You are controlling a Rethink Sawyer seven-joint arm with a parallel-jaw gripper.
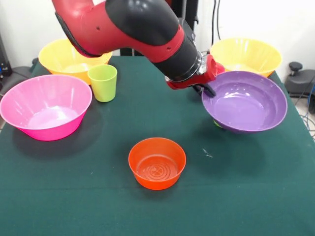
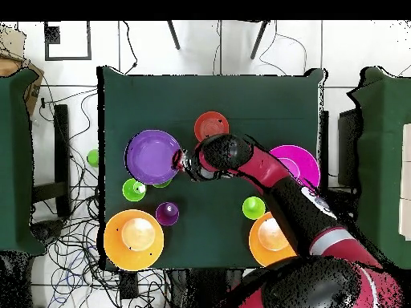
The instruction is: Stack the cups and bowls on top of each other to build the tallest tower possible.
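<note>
My gripper (image 1: 208,89) is shut on what is in the front view the left rim of the medium purple bowl (image 1: 246,102) and holds it tilted, a little above the table. In the overhead view the gripper (image 2: 184,163) sits at the right rim of the purple bowl (image 2: 151,156). The small orange bowl (image 1: 157,162) stands upright and alone at the table's front middle (image 2: 211,126). The yellow-green cup (image 1: 103,82) stands upright by the pink bowl (image 1: 47,105). A green piece (image 1: 217,124) peeks out from under the purple bowl. No tower stands.
Two big orange-yellow bowls (image 1: 69,56) (image 1: 245,55) stand at the far corners. The overhead view shows a green cup (image 2: 133,190) and a translucent purple cup (image 2: 167,213) near one orange-yellow bowl (image 2: 133,239). A green object (image 2: 93,157) lies beyond the table's edge.
</note>
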